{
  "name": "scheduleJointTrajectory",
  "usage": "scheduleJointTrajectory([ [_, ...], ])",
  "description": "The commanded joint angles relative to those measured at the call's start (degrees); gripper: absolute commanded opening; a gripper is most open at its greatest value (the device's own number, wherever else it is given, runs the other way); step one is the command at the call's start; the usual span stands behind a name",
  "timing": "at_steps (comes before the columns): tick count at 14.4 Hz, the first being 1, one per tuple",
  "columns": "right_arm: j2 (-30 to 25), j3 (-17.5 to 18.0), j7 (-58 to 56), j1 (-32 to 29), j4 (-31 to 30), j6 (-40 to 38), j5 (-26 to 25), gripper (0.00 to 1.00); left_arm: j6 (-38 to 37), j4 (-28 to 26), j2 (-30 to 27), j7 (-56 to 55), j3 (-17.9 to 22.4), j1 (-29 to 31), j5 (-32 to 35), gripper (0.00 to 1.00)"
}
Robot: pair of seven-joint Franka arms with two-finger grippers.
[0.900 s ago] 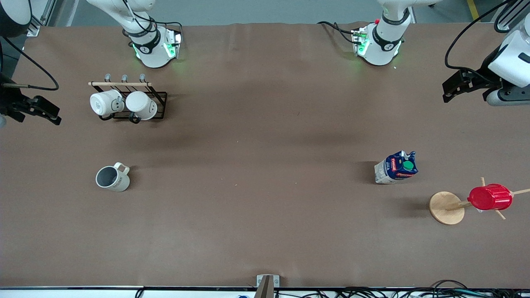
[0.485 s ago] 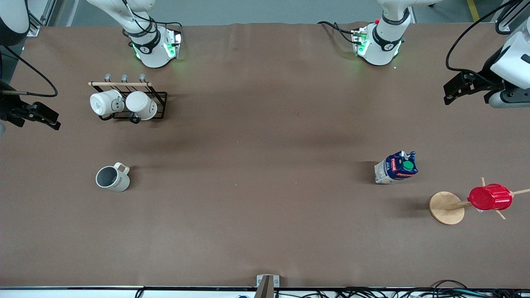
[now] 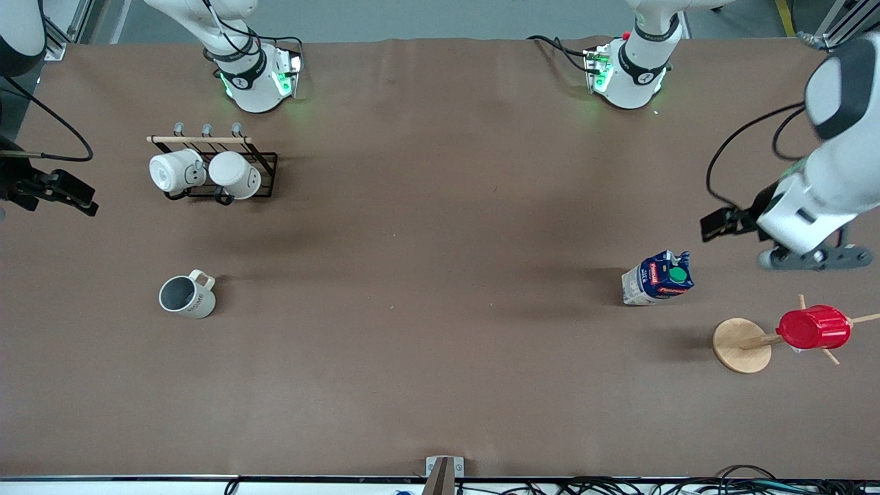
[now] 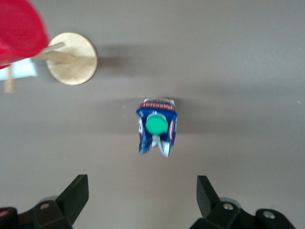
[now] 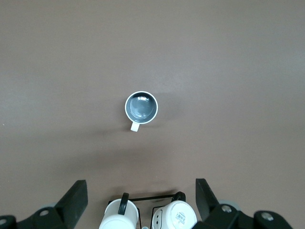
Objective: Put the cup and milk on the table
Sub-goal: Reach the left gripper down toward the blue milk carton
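Showing in front and wrist views: left gripper (image 4: 140, 200) and right gripper (image 5: 140, 200) spread wide, empty, above milk (image 4: 157, 126) and cup (image 5: 140, 108).

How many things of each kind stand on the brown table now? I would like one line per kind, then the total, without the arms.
Cream-white cup with grey inside: 1
White mugs on the black rack: 2
Black rack: 1
Milk carton: 1
Red cup: 1
Wooden stand under it: 1
Total: 7
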Motion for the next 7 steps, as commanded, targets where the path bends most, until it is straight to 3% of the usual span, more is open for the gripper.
scheduleJointTrajectory([
  [1,0.23,0.48,-1.01,-1.4,-0.11,-0.23,1.68,1.0,7.44,-7.42,-1.76,-0.52,-0.03,0.53,-0.93,1.0],
  [4,1.1,0.48,-1.1,-2.18,-0.38,0.47,1.68,1.0,13.87,-12.88,-1.5,-0.61,-0.03,0.71,-0.93,1.0],
  [7,2.77,0.48,-1.27,-3.59,-0.55,2.48,1.77,1.0,15.28,-15.09,-1.32,-0.52,-0.03,0.62,-0.93,1.0],
])
